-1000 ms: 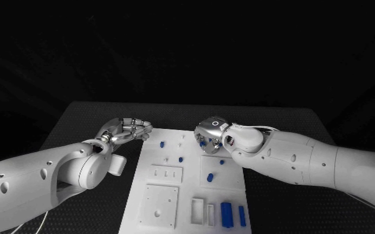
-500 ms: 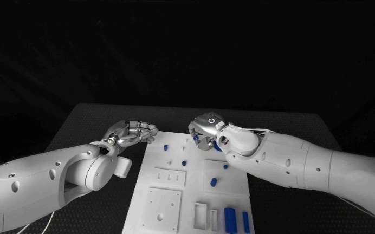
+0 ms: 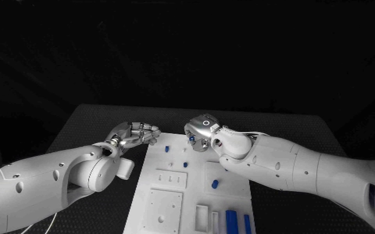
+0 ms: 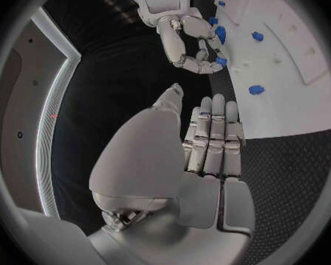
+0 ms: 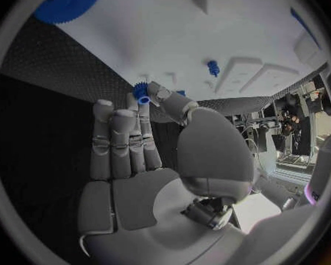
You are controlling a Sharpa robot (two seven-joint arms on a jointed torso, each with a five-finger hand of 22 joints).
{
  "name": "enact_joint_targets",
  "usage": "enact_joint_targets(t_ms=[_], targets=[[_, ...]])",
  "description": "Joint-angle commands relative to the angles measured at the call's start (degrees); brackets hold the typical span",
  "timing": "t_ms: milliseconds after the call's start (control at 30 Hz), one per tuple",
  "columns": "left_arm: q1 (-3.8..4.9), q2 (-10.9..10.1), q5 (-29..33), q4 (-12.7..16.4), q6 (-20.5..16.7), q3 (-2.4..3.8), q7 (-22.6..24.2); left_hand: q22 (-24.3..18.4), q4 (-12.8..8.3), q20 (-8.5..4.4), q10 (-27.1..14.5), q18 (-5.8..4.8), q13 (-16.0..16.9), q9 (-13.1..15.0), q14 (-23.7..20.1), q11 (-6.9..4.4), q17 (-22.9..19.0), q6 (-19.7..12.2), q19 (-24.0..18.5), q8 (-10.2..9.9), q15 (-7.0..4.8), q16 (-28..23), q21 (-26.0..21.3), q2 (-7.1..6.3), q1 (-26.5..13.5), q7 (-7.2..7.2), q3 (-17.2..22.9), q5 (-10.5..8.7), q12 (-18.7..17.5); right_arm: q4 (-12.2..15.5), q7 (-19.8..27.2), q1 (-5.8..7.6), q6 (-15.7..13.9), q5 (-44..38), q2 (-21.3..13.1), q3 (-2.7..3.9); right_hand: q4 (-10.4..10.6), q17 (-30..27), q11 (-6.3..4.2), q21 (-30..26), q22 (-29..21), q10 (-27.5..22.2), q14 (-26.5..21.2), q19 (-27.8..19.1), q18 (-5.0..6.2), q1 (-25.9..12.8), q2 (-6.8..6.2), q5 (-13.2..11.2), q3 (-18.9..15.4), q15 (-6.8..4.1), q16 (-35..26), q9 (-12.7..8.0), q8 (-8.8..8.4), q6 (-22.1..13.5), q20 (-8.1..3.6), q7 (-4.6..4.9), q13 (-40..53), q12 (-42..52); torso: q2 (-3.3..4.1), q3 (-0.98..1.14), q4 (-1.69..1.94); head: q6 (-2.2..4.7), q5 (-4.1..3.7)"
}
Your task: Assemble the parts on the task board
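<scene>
Dark, finely textured matting covers the bench [image 3: 94, 120], and the white task board [image 3: 176, 190] is laid along its middle. Small blue parts are seen standing in the board: one [image 3: 166, 149] near the far left corner, one [image 3: 185, 164] just behind it toward the robot, and a larger one [image 3: 215, 182] on the right half. At the near edge, a row of narrow slots is cut into the board; both are seen as white hollows, while two blue blocks lie on the board beside them. Two raised square plates [image 3: 162, 204] are also mounted on the board's left side.

The left hand [image 3: 134, 134] is held over the bench just beside the board's far left corner, with its fingers [image 4: 213, 135] pressed together side by side and nothing between them. The right hand [image 3: 201, 131] is held over the board's far edge; a small blue gear-like part [image 5: 141, 93] is pinched between its thumb and a fingertip, the other fingers [image 5: 114, 141] being kept straight and close together. A large blue gear [image 5: 70, 0] is seen lying on the board in the right wrist view.
</scene>
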Motion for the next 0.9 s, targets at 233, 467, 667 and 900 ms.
enact_joint_targets(t_ms=[233, 467, 667, 900], targets=[[0.30, -0.01, -0.21, 0.82, 0.24, 0.23, 0.32, 1.19, 0.27, 0.13, -0.35, 0.68, -0.08, -0.07, -0.25, 0.06, 0.07, 0.43, -0.22, -0.31, 0.19, -0.38, 0.25, -0.12, 0.44, -0.04, -0.22, -0.18, -0.40, -0.64, 0.25, -0.26, -0.50, -1.21, 1.01, 0.03, 0.37, 0.04, -0.84, 0.43, 1.26, 2.57, -1.14, 1.08, 1.78, 0.84, 0.31, 0.13, 0.22, -1.32, 0.40, 0.09, 0.08, 0.45, -0.69, 0.00, 2.53, 0.00, 0.57, -0.29, 0.72, 0.20, -0.31], [0.52, -0.08, -0.30, 0.92, 0.15, 0.26, 0.29, 1.19, 0.26, 0.13, -0.34, 0.68, -0.08, -0.07, -0.26, 0.06, 0.08, 0.44, -0.25, -0.32, 0.20, -0.40, 0.25, -0.16, 0.50, -0.03, -0.25, -0.18, -0.42, -1.29, 0.29, -0.28, -0.47, -1.24, 1.37, 0.03, 0.43, 0.03, -0.85, 0.47, 1.26, 2.58, -1.15, 1.07, 1.78, 0.85, 0.27, 0.13, 0.25, -1.32, 0.42, 0.11, 0.07, 0.46, -0.69, 0.00, 2.55, -0.02, 0.81, -0.43, 0.89, 0.00, -0.15], [0.61, -0.06, -0.32, 0.93, 0.13, 0.29, 0.31, 1.20, 0.26, 0.14, -0.33, 0.69, -0.08, -0.08, -0.26, 0.07, 0.09, 0.45, -0.26, -0.33, 0.20, -0.41, 0.26, -0.16, 0.55, -0.03, -0.27, -0.18, -0.43, -2.88, 0.29, -0.60, -1.22, -1.31, 2.30, 0.03, 0.47, 0.03, -0.85, 0.52, 1.25, 2.59, -1.16, 1.06, 1.78, 0.87, 0.23, 0.13, 0.29, -1.33, 0.44, 0.14, 0.06, 0.48, -0.68, -0.01, 2.58, -0.04, 0.75, -0.48, 0.79, -0.05, -0.05], [0.72, -0.03, -0.34, 1.05, 0.13, 0.36, 0.26, 1.20, 0.28, 0.14, -0.33, 0.69, -0.08, -0.08, -0.26, 0.08, 0.10, 0.45, -0.27, -0.34, 0.20, -0.42, 0.27, -0.14, 0.61, -0.02, -0.28, -0.17, -0.46, -4.28, 0.69, -0.73, -0.43, -1.21, 2.79, 0.02, 0.53, 0.03, -0.86, 0.58, 1.25, 2.61, -1.17, 1.03, 1.78, 0.93, 0.14, 0.13, 0.37, -1.33, 0.47, 0.18, 0.04, 0.49, -0.67, -0.02, 2.62, -0.08, 0.85, -0.46, 0.78, 0.01, 0.05]])
